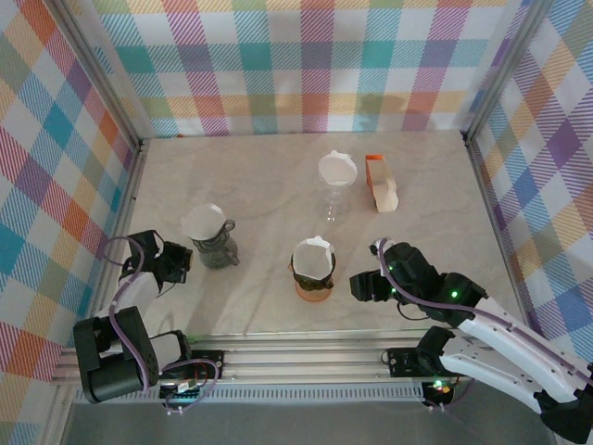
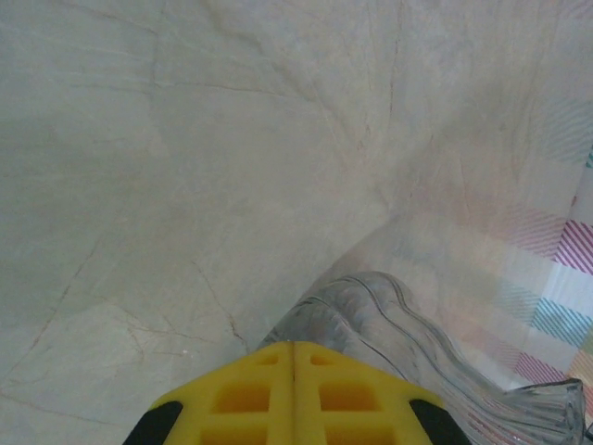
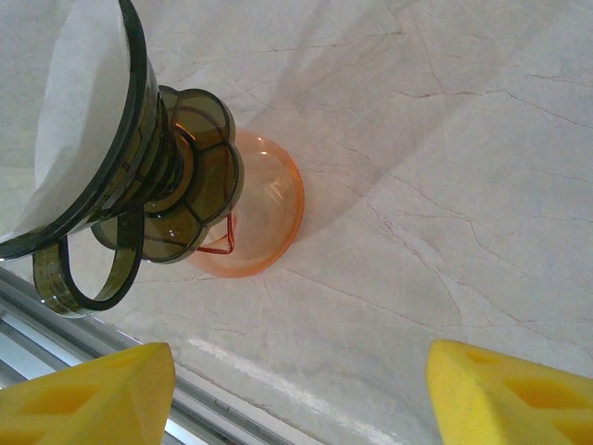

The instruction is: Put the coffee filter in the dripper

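Left gripper [image 2: 294, 360]: yellow pads pressed together, nothing between them, close to a ribbed glass vessel [image 2: 389, 334]. Right gripper [image 3: 296, 371]: fingers spread, empty, near the dark dripper [image 3: 139, 158] standing on an orange cup [image 3: 269, 218]. A white filter [image 3: 74, 111] sits inside that dripper. Judgement: placement appears done; the next move calls for a withdrawal that avoids nudging it.

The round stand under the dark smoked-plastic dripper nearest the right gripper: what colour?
Translucent orange stand, best seen in the right wrist view.
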